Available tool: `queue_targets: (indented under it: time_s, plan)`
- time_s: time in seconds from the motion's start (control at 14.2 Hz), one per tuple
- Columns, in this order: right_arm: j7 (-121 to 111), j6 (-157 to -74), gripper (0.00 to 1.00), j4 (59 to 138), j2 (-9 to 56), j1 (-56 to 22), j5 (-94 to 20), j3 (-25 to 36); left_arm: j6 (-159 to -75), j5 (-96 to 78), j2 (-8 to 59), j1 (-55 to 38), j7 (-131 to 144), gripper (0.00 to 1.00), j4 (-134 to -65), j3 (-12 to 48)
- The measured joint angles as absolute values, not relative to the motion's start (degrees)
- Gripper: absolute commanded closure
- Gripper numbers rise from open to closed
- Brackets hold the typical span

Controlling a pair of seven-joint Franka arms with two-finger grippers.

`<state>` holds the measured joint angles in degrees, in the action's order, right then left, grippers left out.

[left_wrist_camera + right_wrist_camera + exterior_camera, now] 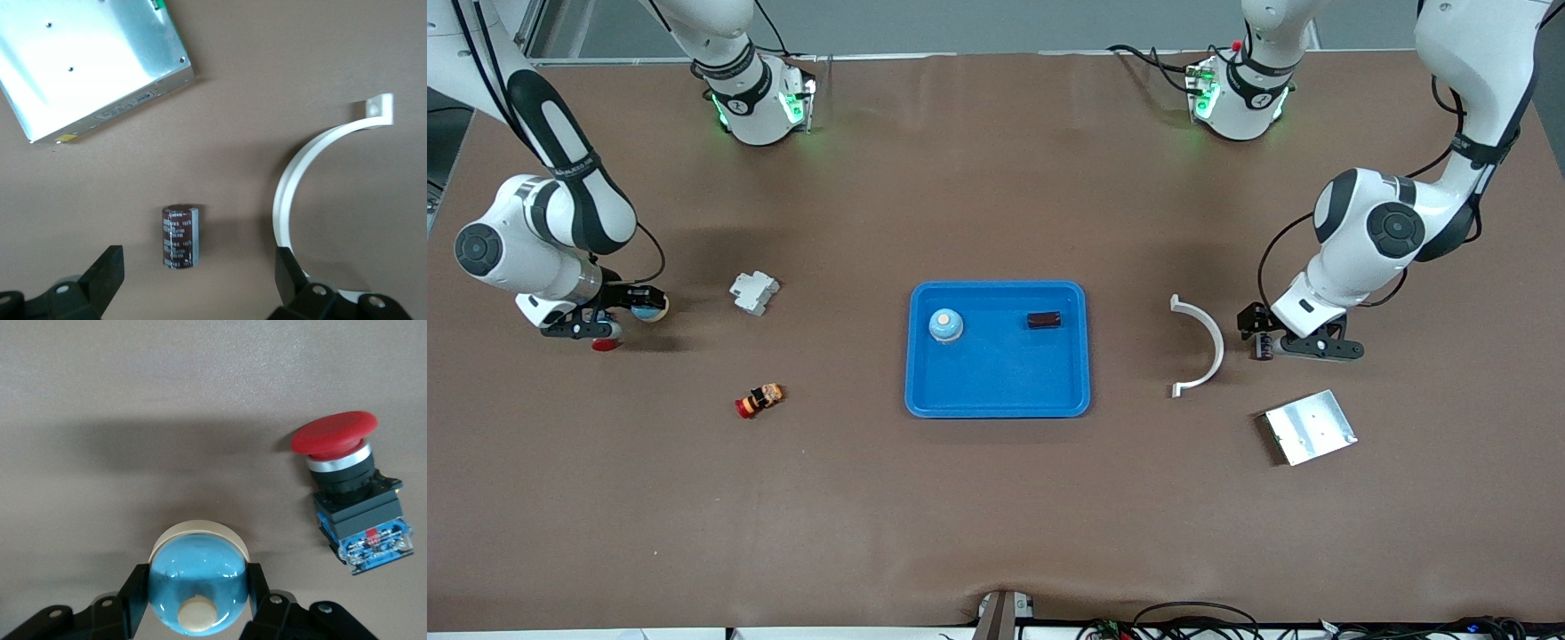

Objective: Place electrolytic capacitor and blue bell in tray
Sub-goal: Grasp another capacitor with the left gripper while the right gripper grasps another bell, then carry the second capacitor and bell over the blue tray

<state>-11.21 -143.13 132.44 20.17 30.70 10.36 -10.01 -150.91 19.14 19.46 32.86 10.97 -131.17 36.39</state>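
The bright-blue tray (998, 391) lies mid-table. In it sit a blue bell (945, 325) and a dark electrolytic capacitor (1044, 320). My right gripper (640, 305) (198, 583), low over the table at the right arm's end, is shut on a second blue bell (649, 308) (197, 563), a finger on each side. My left gripper (1294, 347) (197, 267) is open, low at the left arm's end. A second dark capacitor (1263, 347) (180, 237) lies on the table partly between its fingertips, touching neither.
A red pushbutton (605, 344) (350, 487) lies beside the held bell. A white curved bracket (1205, 342) (300, 180) lies close to one left finger. A square silver plate (1310, 427) (87, 60), a white block (754, 292) and a small red-orange part (759, 400) lie around.
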Motion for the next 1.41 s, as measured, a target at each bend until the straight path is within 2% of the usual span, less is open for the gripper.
queue_targets:
  time_s: [0.21, 0.49, 0.63, 0.85, 0.99, 1.2, 1.41]
  plan:
    - [-12.7, -142.1, 0.95, 132.1, 20.2, 30.7, 10.4, -10.1, -152.8, 22.3, 23.1, 33.9, 11.0, 0.00, -130.9, 35.7]
    - [-14.0, -134.1, 1.00, 127.2, 19.8, 30.7, 10.4, -12.1, -153.7, 23.3, 25.3, 34.0, 11.0, 0.00, -130.4, 34.7]
    - [-13.8, -130.5, 1.00, 124.3, 18.8, 30.7, 9.9, -16.2, -153.7, 23.3, 25.4, 34.0, 11.0, 0.00, -130.4, 34.7]
    - [-4.2, -124.2, 1.00, 119.8, 16.3, 29.6, 9.0, -27.0, -153.9, 23.3, 25.6, 34.0, 11.1, 0.00, -130.4, 34.6]
    - [4.4, -122.5, 1.00, 116.5, 15.7, 25.6, 7.9, -31.9, -153.9, 23.3, 25.8, 34.0, 11.1, 0.00, -130.4, 34.1]
    - [20.2, -122.3, 1.00, 111.8, 16.5, 14.3, 7.0, -33.4, -153.9, 23.3, 26.4, 34.0, 11.1, 0.00, -130.4, 33.8]
    - [32.6, -122.5, 1.00, 106.3, 20.8, 5.4, 7.0, -33.3, -154.1, 23.3, 27.0, 34.0, 12.0, 0.24, -130.4, 33.6]
